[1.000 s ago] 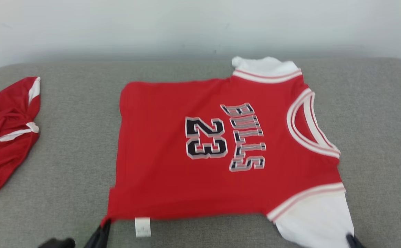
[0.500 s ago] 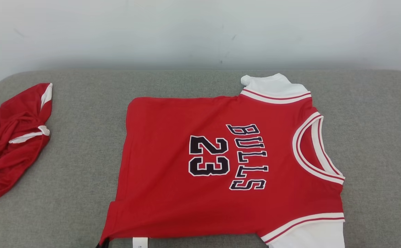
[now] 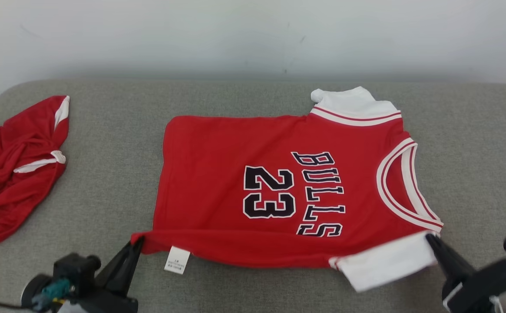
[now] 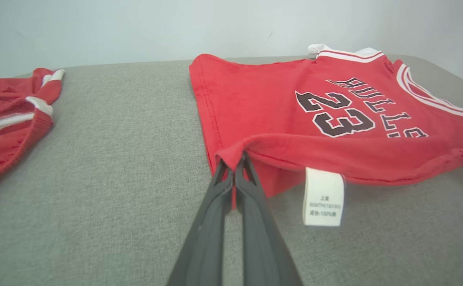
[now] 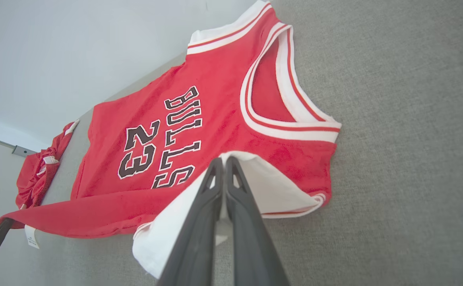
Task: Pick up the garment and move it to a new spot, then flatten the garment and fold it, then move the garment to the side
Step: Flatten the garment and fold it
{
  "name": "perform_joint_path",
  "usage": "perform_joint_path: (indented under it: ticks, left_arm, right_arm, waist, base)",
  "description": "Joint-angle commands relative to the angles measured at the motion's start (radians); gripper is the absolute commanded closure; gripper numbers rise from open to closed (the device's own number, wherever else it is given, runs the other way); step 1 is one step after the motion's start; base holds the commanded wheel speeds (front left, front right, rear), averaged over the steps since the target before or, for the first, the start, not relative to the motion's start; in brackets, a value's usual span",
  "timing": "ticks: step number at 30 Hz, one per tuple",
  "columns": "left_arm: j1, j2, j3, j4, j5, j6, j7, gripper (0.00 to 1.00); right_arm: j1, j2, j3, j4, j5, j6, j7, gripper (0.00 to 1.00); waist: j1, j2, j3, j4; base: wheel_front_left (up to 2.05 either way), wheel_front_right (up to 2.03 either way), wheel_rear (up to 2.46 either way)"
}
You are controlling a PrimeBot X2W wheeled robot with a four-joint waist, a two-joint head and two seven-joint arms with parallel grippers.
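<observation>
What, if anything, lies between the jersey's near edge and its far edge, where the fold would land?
Nothing visible. The left gripper pinches a hem corner of the jersey, the right gripper its white sleeve; the printed front is bare. The crumpled red garment lies apart, to the left.

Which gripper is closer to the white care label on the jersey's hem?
Left. The left gripper is shut on the hem corner of the jersey, right beside the care label; the right gripper pinches the white sleeve at the opposite end.
</observation>
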Motion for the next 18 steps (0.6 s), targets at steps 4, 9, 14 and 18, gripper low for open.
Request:
perform_joint_path:
  ticks: [4, 9, 14, 18]
  left_arm:
    - [-0.118, 0.002, -0.015, 0.049, 0.001, -0.05, 0.044, 1.0]
    - [-0.2, -0.011, -0.024, 0.121, -0.023, -0.077, 0.065, 1.0]
    - [-0.305, -0.033, -0.056, 0.223, -0.057, -0.097, 0.075, 1.0]
    - [-0.376, -0.052, -0.098, 0.309, -0.08, -0.101, 0.077, 1.0]
  right_arm:
    - [-0.19, -0.029, 0.0, 0.115, -0.039, 0.001, 0.016, 1.0]
    - [-0.339, -0.043, 0.02, 0.254, -0.046, 0.001, 0.005, 1.0]
    - [-0.487, -0.067, 0.042, 0.428, -0.064, 0.001, -0.035, 1.0]
    - [-0.57, -0.086, 0.07, 0.538, -0.087, 0.001, -0.081, 1.0]
  waist:
    - [-0.0001, 0.0, 0.041, -0.006]
    - [-0.0001, 0.0, 0.071, -0.012]
    - [-0.0001, 0.0, 0.105, -0.005]
    - [-0.0001, 0.0, 0.13, -0.002]
  base:
    - [0.0, 0.0, 0.0]
    - [0.0, 0.0, 0.0]
    - [0.0, 0.0, 0.0]
    - [0.0, 0.0, 0.0]
